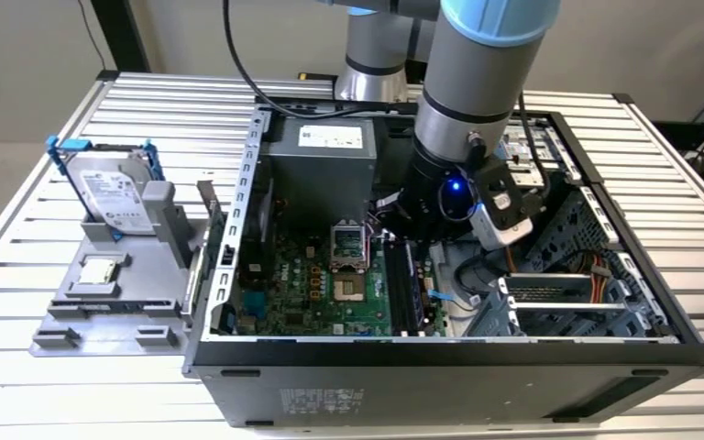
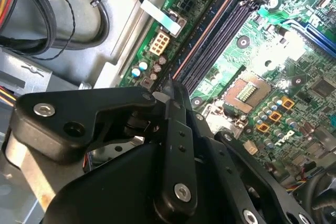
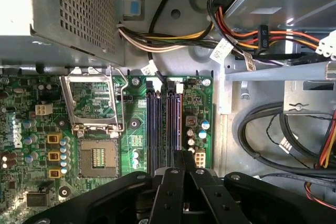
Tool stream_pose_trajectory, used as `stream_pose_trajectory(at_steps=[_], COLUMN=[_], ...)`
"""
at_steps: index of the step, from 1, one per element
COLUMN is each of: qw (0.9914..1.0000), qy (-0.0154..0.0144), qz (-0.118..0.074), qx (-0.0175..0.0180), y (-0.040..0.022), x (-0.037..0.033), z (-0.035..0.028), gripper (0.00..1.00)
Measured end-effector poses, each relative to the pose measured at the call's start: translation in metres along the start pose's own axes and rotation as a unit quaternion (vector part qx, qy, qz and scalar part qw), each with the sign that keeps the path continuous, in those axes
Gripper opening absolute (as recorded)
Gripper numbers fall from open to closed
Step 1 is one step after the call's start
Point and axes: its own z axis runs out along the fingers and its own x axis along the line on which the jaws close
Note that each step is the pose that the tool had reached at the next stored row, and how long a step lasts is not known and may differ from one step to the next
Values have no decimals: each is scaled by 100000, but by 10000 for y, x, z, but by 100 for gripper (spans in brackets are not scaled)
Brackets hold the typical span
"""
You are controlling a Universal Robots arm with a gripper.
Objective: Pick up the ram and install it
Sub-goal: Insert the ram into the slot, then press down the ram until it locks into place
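Arm's down inside the open PC case (image 1: 450, 353), gripper (image 3: 183, 157) sitting right over the memory slots (image 3: 164, 124) on the green mobo (image 3: 136, 135). Fingers look pinched together on the ram (image 2: 202, 38). It's a long thin dark stick w/ a coppery edge in the second wrist view, standing on edge along the outer slot, next to the empty CPU socket (image 3: 97, 156). Hard drive (image 1: 114, 192) sits outside on the table (image 1: 34, 367).

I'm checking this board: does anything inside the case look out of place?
The processor socket sits empty, with its metal retention frame flipped open beside it. Nothing else stands out.
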Motion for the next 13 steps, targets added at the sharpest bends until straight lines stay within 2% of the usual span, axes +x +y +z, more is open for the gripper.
stream_pose_trajectory(at_steps=[4,7,8,9,10,13], qw=[99999,99994,99992,99980,99942,99834], qy=[33,38,35,51,67,84], qz=[-489,-877,-1013,-1846,-3293,-5701], qx=[-182,-692,-748,-778,-807,-874], y=[-3,-3,-3,-3,-3,-3], x=[1,0,0,-1,-1,-1], z=[-1,-6,-9,-19,-28,-29], gripper=[0,0,0,0,0,0])
